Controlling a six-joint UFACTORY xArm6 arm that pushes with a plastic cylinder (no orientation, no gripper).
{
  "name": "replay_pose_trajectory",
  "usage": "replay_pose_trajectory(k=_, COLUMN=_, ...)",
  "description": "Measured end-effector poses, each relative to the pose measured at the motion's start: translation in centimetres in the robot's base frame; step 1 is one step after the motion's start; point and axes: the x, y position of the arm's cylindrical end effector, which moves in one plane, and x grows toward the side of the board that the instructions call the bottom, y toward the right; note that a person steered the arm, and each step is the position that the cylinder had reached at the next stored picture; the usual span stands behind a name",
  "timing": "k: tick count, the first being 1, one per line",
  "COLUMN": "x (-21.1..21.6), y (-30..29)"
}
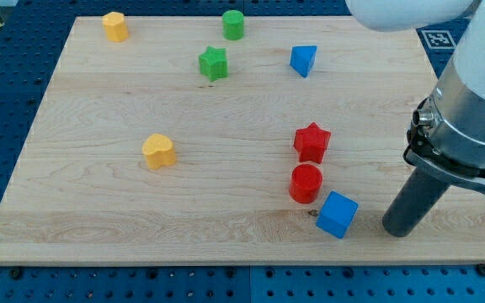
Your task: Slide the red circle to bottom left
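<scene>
The red circle (306, 183) sits on the worktop (99, 219) right of centre and toward the view's bottom, just below the red star (311, 141) and just up-left of the blue cube (337, 215), close enough to both that contact cannot be ruled out. The tool is a plain rod with no jaws, so it holds nothing; its tip (401, 231) rests near the view's bottom right, right of the blue cube and apart from it, with the cube lying between it and the circle. The goal is the bottom left corner, a long run across bare wood. To do the step well, the tip likely needs to come round to the circle's upper right side, so that a push drives it left and slightly down. A straight move left from where the tip stands would strike the blue cube first and shove it into the circle, so a path above the cube looks better, though the gap beside the star is tight. The push line should run through the circle's centre, since a round piece slips off an off-centre push. The yellow heart (158, 151) lies above the likely path and should stay clear. The green star (213, 63), green cylinder (232, 24), blue triangle (303, 60) and yellow block (114, 26) at the view's top are well out of the way.
</scene>
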Motion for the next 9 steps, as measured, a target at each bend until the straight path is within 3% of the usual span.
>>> replay_pose_trajectory(k=9, x=-3.1, y=-10.1)
